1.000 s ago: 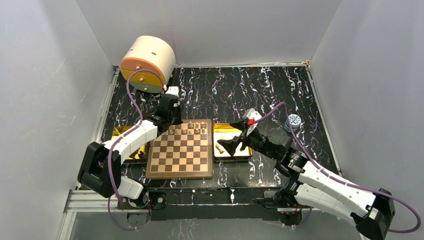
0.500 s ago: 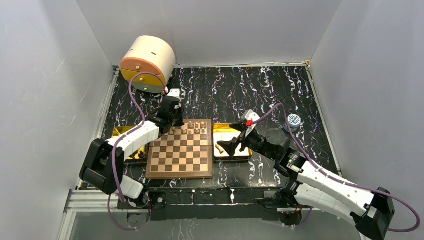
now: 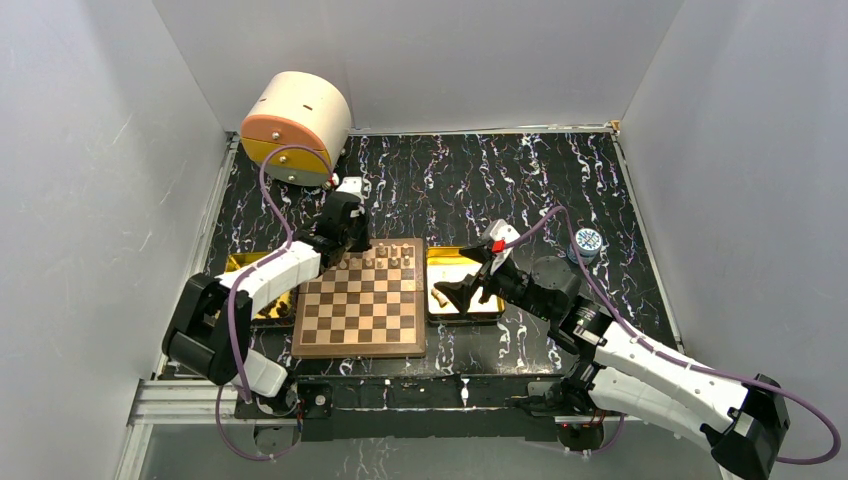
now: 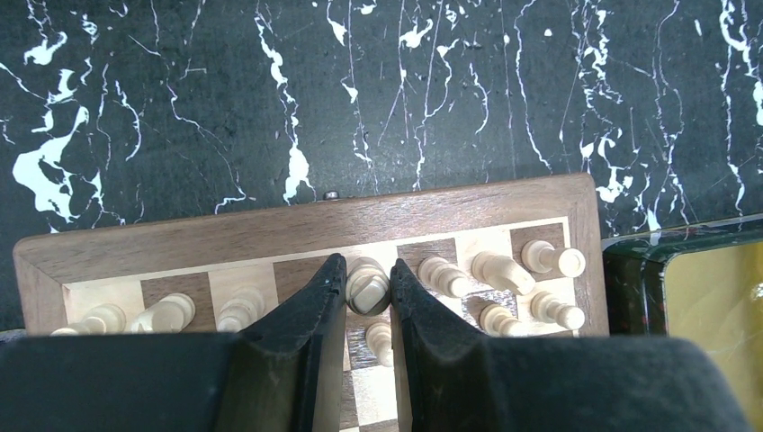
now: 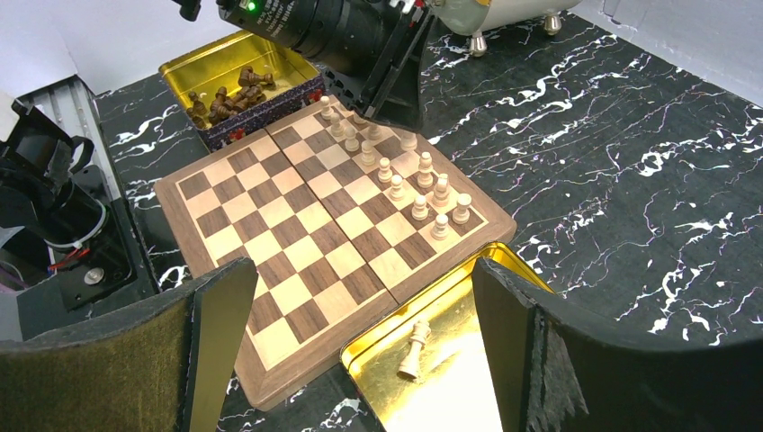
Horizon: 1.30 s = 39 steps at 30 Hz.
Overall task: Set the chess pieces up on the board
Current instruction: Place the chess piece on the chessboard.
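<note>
Left gripper [image 4: 365,270]: clamped on light piece [image 4: 367,290], at board [image 4: 270,223] back row.
Right gripper [image 5: 360,301]: jaws apart, above tray piece [image 5: 413,349].
Remaining: dark pieces [image 5: 232,93], unplaced.

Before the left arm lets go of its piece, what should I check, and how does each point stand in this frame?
1. Left gripper shut on a chess piece: ok.
2. That piece over a back-row square of the board: ok.
3. Its base resting flat on the square: cannot tell, the fingers hide it.
4. Other pieces on the board standing upright: ok.
5. Right gripper open above the gold tray, away from the left arm: ok.
6. Loose piece in that tray for the next pick: ok, though it lies on its side.
</note>
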Available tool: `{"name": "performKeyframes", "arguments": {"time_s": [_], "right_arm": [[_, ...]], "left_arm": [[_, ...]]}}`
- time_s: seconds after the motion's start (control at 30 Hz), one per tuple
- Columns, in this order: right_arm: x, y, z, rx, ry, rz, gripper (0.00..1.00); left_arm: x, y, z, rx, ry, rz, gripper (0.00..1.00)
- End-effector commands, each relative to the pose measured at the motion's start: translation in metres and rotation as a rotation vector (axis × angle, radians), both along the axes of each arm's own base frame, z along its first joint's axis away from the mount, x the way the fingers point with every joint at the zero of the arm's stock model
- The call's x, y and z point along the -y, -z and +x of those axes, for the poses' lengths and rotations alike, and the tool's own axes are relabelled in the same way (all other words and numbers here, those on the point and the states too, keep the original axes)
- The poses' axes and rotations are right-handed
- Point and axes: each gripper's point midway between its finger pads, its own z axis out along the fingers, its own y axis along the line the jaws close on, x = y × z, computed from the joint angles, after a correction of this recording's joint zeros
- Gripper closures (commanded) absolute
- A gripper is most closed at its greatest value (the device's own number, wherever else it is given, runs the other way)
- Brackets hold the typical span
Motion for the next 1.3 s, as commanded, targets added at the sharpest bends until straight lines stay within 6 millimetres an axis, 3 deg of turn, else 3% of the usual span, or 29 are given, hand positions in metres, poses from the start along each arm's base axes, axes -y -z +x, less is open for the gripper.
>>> {"name": "performKeyframes", "arguments": {"time_s": [0.0, 0.33, 0.47, 0.8, 1.27], "right_arm": [[-0.001, -0.022, 0.003, 0.055, 0.013, 0.061, 0.01], [0.000, -0.021, 0.004, 0.057, 0.019, 0.060, 0.01], [0.000, -0.021, 0.004, 0.058, 0.021, 0.060, 0.01], [0.000, -0.022, 0.005, 0.060, 0.022, 0.059, 0.01], [-0.004, -0.024, 0.005, 0.061, 0.009, 0.061, 0.01]], "left_arm": [[0.002, 0.007, -0.001, -0.012, 0.005, -0.006, 0.97], [0.003, 0.015, -0.004, -0.039, 0.014, -0.002, 0.88], [0.003, 0.014, -0.005, -0.044, 0.016, -0.001, 0.79], [0.004, 0.008, -0.006, -0.058, 0.026, 0.003, 0.70], [0.006, -0.006, 0.005, -0.027, 0.027, 0.013, 0.64]]}}
